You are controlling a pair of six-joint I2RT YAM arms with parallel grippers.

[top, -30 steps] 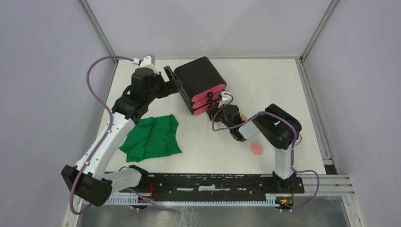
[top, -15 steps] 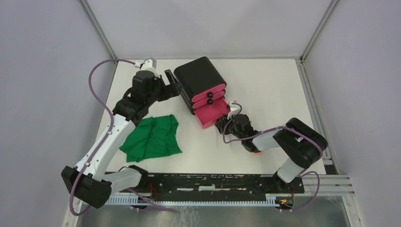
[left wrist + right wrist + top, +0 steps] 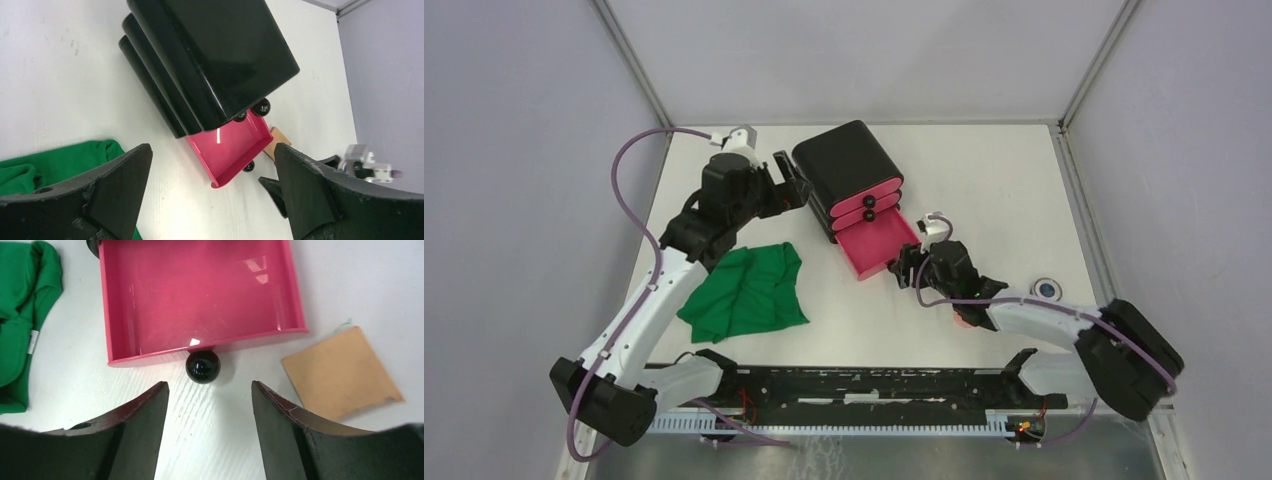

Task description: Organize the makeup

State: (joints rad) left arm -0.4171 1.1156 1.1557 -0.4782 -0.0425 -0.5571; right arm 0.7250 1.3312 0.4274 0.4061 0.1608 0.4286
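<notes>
The bottom pink drawer [image 3: 879, 245] of the black box [image 3: 849, 175] stands pulled out and empty [image 3: 200, 300]. Its black knob [image 3: 203, 366] sits just ahead of my right gripper [image 3: 208, 385], which is open and apart from it [image 3: 907, 265]. A tan square pad [image 3: 342, 372] lies flat to the right of the drawer [image 3: 277, 142]. A pink round puff [image 3: 964, 320] peeks out from under my right arm. The small round compact [image 3: 1047, 289] lies at the right. My left gripper [image 3: 789, 180] hangs open beside the box's left side, holding nothing [image 3: 212, 149].
A crumpled green cloth [image 3: 744, 290] lies left of the drawer, also at the left edge of the right wrist view [image 3: 20, 315]. The two upper drawers [image 3: 864, 205] are shut. Metal rails bound the table's edges.
My right gripper pulled the bottom drawer out toward the near edge, then let go of the knob and opened. The right arm swung toward the near edge, uncovering the compact. The left gripper barely moved.
</notes>
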